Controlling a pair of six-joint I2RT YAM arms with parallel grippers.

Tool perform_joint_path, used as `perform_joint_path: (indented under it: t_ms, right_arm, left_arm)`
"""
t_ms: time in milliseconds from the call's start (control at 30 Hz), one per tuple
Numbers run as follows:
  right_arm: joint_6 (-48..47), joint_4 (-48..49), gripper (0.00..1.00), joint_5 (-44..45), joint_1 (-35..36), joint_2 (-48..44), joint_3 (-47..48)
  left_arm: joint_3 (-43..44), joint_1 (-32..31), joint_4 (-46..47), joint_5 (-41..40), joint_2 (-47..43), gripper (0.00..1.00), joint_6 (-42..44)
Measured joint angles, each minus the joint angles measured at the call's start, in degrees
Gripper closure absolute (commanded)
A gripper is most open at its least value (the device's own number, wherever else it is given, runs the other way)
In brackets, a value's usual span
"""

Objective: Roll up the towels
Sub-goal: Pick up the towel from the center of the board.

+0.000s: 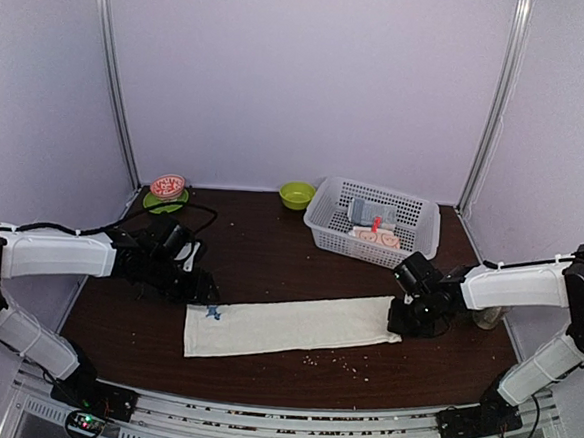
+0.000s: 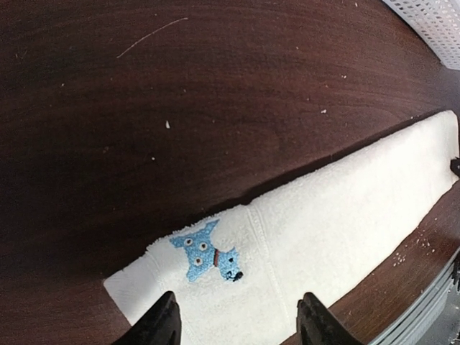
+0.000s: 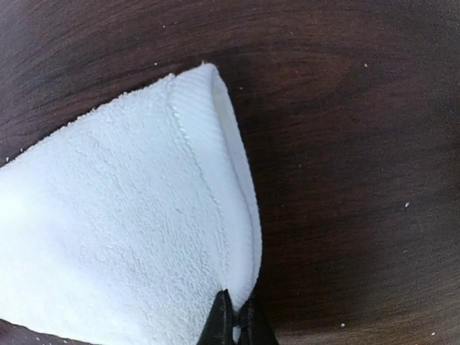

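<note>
Since the towel (image 1: 284, 326) lies flat along the near table (image 1: 269, 258), the right gripper (image 3: 236, 320) is clamped on its right edge, probably to start rolling, while the left gripper (image 2: 237, 323) hovers spread over the left end.

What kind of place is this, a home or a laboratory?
Probably a robot test cell, not a home: plain white walls on metal posts enclose a dark table, with the left arm and right arm bolted at its near edge.

the right tool (image 3: 236, 323), at the bottom centre, is pinched tight on the hemmed edge of the white towel (image 3: 122, 223), which fills the left over the dark tabletop (image 3: 359, 158).
</note>
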Motion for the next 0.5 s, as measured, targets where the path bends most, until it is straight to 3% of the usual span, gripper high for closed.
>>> perform_joint_path:
  t_ms: [233,500]
  right_arm:
    - [0.6,-7.1,1.0,0.4,0.3,-2.0,1.8]
    - [-5.7,-15.1,1.0,5.4,0.4,-10.4,11.2]
  left_arm:
    - [-0.1,0.0,0.4,1.2,1.4,0.44,0.5]
    - [-0.1,0.0,0.4,2.5,2.3,0.45,0.7]
